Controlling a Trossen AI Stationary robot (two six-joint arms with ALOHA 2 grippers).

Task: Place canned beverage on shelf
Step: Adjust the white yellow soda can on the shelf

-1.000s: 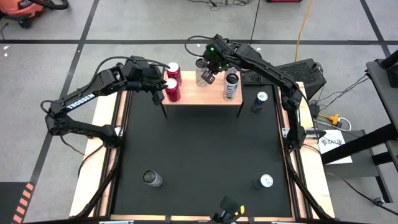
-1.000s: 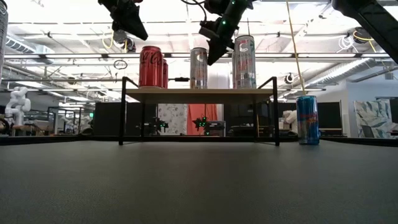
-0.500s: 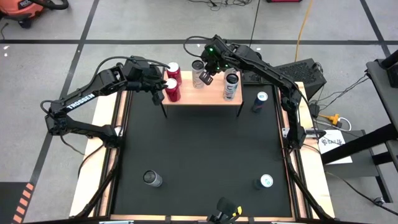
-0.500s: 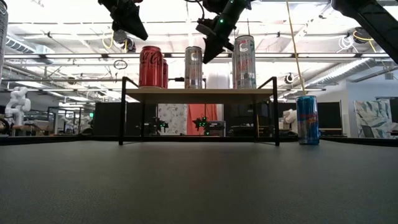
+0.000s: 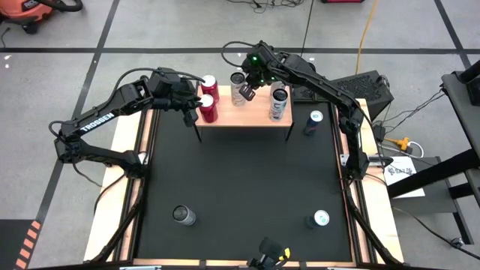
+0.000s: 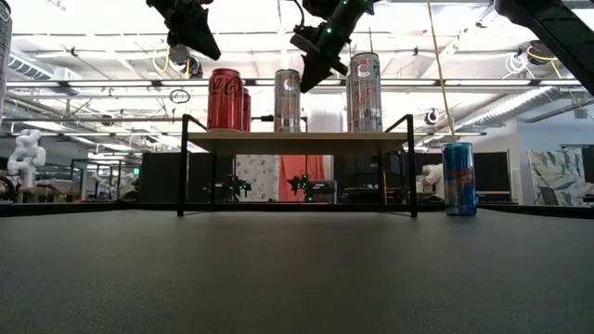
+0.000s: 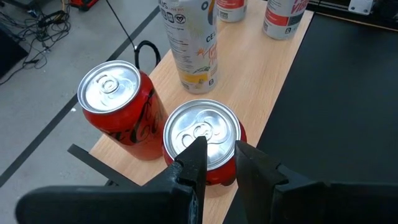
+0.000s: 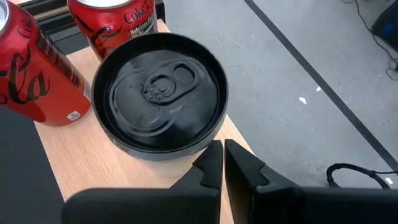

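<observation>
In the low view both arms are cut off at the top edge. The shelf (image 5: 244, 114) is seen at the far side of the black worktop (image 5: 247, 187) — four cans on it. Both tools are empty: left tool (image 7: 216, 163) slightly open over a red can (image 7: 202, 140), right tool (image 8: 222, 163) clenched beside the dark-topped can (image 8: 160, 93).

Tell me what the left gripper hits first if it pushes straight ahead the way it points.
Most likely the near red can's lid: the slightly open left gripper hovers just above it, pointing down at its top. The exact gap is unclear.
</observation>
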